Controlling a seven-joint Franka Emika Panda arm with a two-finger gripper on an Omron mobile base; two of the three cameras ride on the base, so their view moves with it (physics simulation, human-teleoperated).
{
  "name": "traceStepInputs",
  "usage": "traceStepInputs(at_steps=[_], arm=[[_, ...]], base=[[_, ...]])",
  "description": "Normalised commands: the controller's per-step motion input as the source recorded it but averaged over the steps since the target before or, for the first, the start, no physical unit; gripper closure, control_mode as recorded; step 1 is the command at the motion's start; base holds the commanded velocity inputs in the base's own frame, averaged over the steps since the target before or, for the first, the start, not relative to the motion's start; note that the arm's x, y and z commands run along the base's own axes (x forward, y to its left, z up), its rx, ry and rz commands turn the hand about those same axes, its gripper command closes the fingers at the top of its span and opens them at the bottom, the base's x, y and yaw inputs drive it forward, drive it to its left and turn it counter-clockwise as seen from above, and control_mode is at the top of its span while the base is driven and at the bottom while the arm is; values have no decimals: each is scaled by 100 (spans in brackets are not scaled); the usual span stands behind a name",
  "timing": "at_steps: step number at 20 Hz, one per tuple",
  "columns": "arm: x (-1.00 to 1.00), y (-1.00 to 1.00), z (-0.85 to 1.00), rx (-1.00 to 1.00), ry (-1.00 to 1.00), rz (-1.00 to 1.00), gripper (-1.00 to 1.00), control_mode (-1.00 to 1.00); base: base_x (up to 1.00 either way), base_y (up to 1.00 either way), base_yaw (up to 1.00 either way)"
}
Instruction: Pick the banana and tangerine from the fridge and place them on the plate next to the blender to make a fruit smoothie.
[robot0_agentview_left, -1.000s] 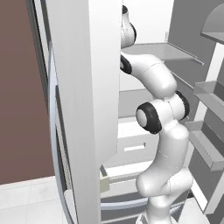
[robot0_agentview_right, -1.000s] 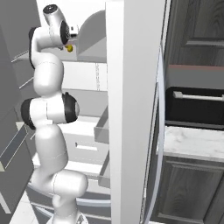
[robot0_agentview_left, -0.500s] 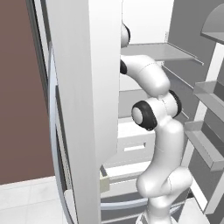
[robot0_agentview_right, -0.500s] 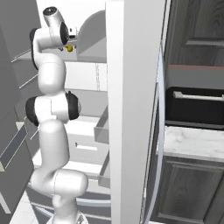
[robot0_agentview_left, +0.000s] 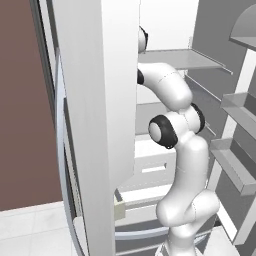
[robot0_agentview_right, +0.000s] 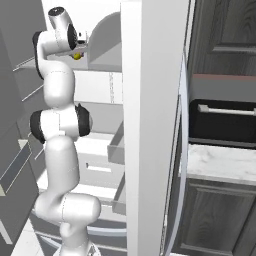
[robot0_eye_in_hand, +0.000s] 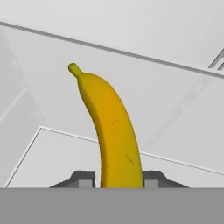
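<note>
Yellow banana (robot0_eye_in_hand: 114, 131) between claw (robot0_eye_in_hand: 119, 178) fingers

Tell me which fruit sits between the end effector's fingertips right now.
The banana: long, curved and yellow, it rises between the end effector's two dark fingertips, which press against its sides.

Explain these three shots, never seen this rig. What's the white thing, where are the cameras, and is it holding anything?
It is a rendered kitchen. The white jointed thing is a robot arm on a driving base, reaching into an open fridge. Two pictures come from cameras on the base, behind the arm to its left and right. The third comes from a camera on the hand, looking along the gripper. There, the two dark fingers sit against either side of a yellow banana, so the gripper is shut on it, above a white fridge shelf.
</note>
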Motion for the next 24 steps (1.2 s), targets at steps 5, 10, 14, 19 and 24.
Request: traceStepInputs(at_steps=[5, 10, 14, 19, 24], arm=[[-25, 0, -31, 0, -3, 0, 100, -100], [-60, 0, -31, 6, -33, 0, 100, -100], [-61, 0, -36, 11, -39, 0, 100, -100], [-59, -22, -19, 14, -29, 0, 100, -100], [-62, -58, 30, 16, -1, 0, 100, -100]], base=[[0, 0, 0], [0, 0, 0], [0, 0, 0], [0, 0, 0], [0, 0, 0]])
